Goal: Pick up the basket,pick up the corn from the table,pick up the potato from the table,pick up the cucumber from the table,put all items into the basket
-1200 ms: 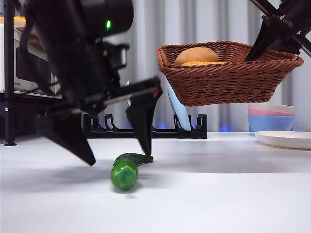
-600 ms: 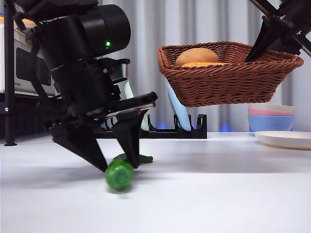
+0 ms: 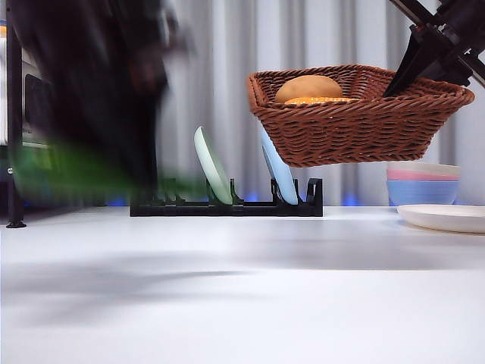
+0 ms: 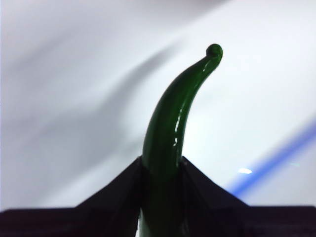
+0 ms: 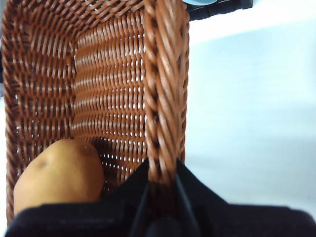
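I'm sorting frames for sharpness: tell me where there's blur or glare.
Front view: the left arm is a dark motion smear, the dark green glossy cucumber a green streak; the brown woven wicker basket is sharp. Left wrist view: white glare streaks along the cucumber.

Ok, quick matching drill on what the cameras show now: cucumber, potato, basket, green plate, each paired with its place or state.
Things:
1. cucumber
2. potato
3. basket
4. green plate

States:
A. upright in the black rack
B. held by its rim, off the table
C. clamped in the left gripper
D. lying inside the wicker

Pairs: 1-C, 2-D, 3-B, 4-A
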Controlling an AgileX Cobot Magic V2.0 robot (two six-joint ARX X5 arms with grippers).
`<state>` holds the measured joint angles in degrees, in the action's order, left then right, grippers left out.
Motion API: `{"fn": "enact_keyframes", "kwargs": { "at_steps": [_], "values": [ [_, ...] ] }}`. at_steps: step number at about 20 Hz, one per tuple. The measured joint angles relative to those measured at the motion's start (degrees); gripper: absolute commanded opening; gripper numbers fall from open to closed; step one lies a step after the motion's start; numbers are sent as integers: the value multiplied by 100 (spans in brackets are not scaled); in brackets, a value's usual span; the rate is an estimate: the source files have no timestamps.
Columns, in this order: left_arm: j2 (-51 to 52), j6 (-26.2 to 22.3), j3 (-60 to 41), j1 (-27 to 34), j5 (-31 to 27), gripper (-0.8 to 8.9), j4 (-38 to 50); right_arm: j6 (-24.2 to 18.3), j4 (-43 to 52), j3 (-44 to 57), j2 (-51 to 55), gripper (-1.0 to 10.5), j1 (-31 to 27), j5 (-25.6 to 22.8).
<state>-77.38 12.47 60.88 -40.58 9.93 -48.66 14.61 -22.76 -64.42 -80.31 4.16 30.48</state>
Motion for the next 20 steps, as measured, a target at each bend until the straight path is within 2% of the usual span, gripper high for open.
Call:
{"fn": "enact_keyframes", "kwargs": {
  "at_steps": [1,3,5,8,10,14,18,20],
  "values": [
    [479,-157,170,0,444,-8,-219,0,0,0,0,-16,0,0],
    [1285,-417,459,-11,1469,-8,-48,0,0,0,0,-16,17,-4],
    [1744,-428,678,-26,1576,-9,850,0,-2,0,0,-16,146,-15],
    [1709,-20,852,-26,723,-8,2430,2,-4,0,0,-16,551,-15],
    [1388,238,852,-26,83,-8,3021,0,-7,0,0,-16,894,-15],
    [621,363,835,-4,-1034,-8,3305,2,-4,0,0,-16,1475,-79],
    [68,354,822,116,-1390,-8,3346,0,-17,0,0,-16,1731,-302],
    [-22,236,811,116,-1532,43,3327,2,-17,0,0,-16,1775,-304]
  ]
}}
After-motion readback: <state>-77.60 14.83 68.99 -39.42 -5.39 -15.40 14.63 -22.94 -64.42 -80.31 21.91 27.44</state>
